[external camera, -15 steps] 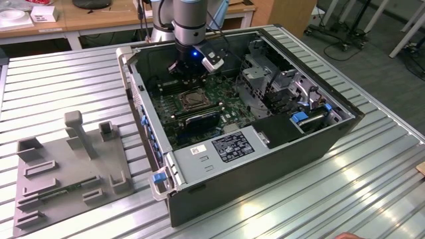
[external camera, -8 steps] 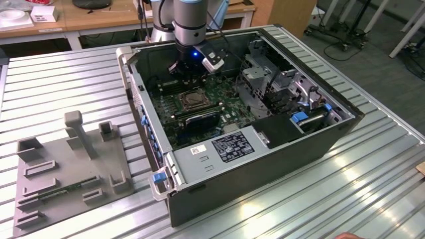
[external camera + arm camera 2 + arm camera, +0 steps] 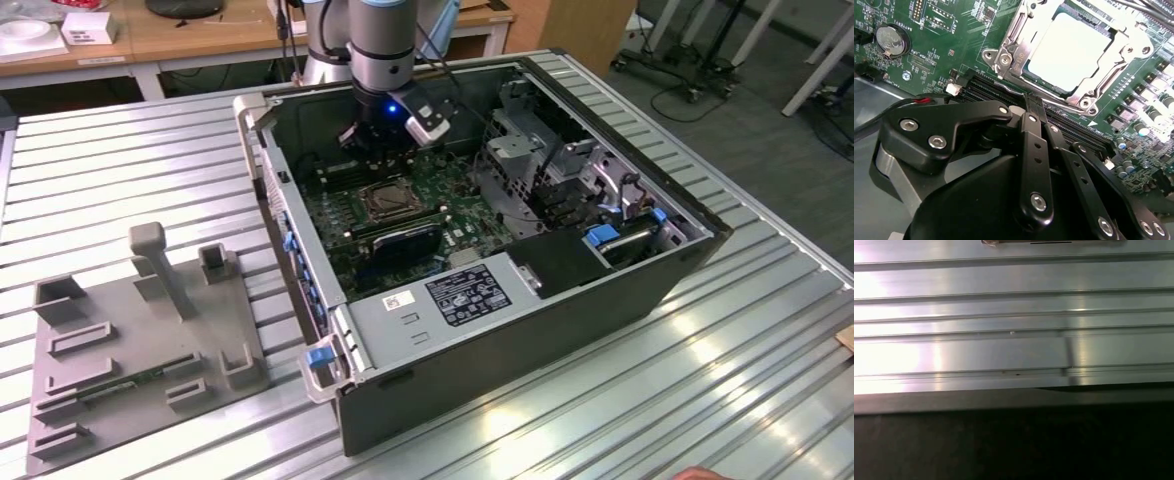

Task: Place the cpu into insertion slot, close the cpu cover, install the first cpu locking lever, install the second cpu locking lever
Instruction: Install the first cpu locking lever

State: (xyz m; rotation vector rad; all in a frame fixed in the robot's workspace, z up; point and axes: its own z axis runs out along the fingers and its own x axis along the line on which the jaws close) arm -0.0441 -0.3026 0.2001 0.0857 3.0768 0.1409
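Cpu (image 3: 1069,50): I see it seated in the slot (image 3: 390,200), mid-board (image 3: 954,30), cover (image 3: 1013,57) down around it.
Gripper (image 3: 1030,102): just beside the cover's edge, above the memory slots (image 3: 991,91); closed, holding nothing.
Surface: case (image 3: 534,330) lies open on a slatted table (image 3: 134,150); grey fixture plate (image 3: 134,345) near its edge at the exterior view's left.
Room: wooden desks (image 3: 200,40) beyond the table.

Even overhead light fills our exterior view, with soft glare on the ribbed table (image 3: 707,345) (brightest beside the case (image 3: 534,345)). In the second wrist view we find the cpu (image 3: 1069,50) washed out white; the first wrist view's table glares too.
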